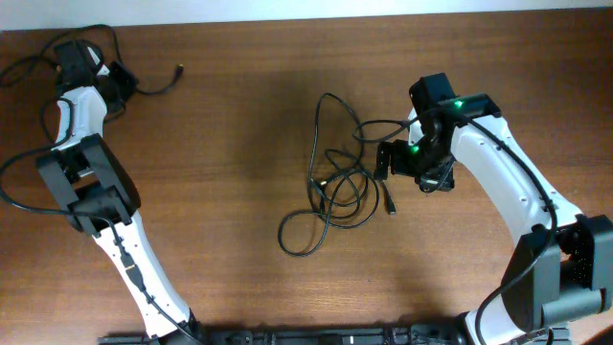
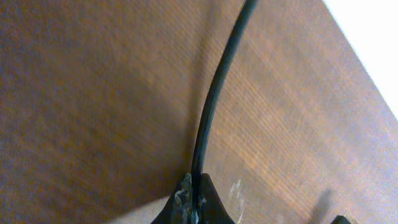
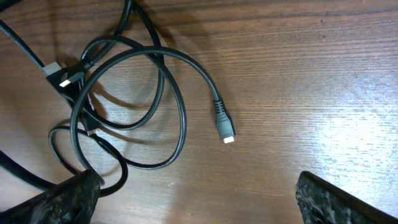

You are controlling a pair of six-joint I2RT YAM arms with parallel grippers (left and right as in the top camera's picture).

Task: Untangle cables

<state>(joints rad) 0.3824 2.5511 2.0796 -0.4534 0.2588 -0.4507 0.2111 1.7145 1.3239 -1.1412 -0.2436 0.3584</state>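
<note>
A tangle of thin black cables [image 1: 335,187] lies in loose loops at the table's middle, with one plug end [image 1: 391,205] at its right. My right gripper [image 1: 402,172] hovers open over the tangle's right edge. In the right wrist view the loops [image 3: 124,106] and a plug [image 3: 224,127] lie ahead of the wide-open fingers [image 3: 199,202], whose left finger sits over a loop. My left gripper [image 1: 120,81] is at the far back left, shut on a separate black cable [image 1: 165,88]. The left wrist view shows that cable [image 2: 214,93] pinched between the fingertips [image 2: 194,199].
The separate cable's plug end [image 1: 180,69] lies on the wood right of the left gripper. The separate cable loops at the back left corner. The table's back edge [image 2: 367,43] runs close to the left gripper.
</note>
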